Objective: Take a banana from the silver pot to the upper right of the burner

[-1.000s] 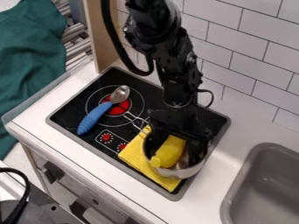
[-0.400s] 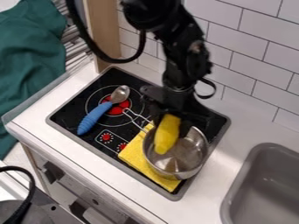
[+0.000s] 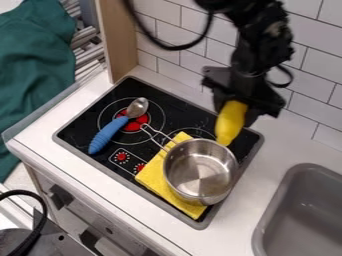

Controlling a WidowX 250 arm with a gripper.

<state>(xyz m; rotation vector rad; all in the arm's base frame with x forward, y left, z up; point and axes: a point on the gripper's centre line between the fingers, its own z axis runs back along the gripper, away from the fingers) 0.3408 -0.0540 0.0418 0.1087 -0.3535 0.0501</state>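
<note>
Over the corner of the black glass stove top (image 3: 177, 112) nearest both the tiled wall (image 3: 310, 75) and the grey sink (image 3: 294, 205), you have the smooth yellow banana (image 3: 230, 123) hanging with its long side tilted near upright; the black two-finger gripper (image 3: 232, 109) is closed about its upper end, open only as far as the fruit's thickness asks. Expect it to handle as a light, fairly stiff toy, likely plastic, so you need little squeeze and need not fear bruising it; its rounded, slick-looking skin could let it pivot or slide, though, since you hold it by one end; a grip across the middle would balance better, but this one should serve if you lower gently and let go near the surface. Mind the round silver pot (image 3: 217, 187) on the yellow cloth (image 3: 157, 175); the banana's free end lies close to its rim in the view, and you cannot tell how high above it hangs. The fingers hide the gripped end, so its exact seating is unclear; the arm (image 3: 259, 42) is cut off at the top edge; the pot covers part of the cloth.
</note>
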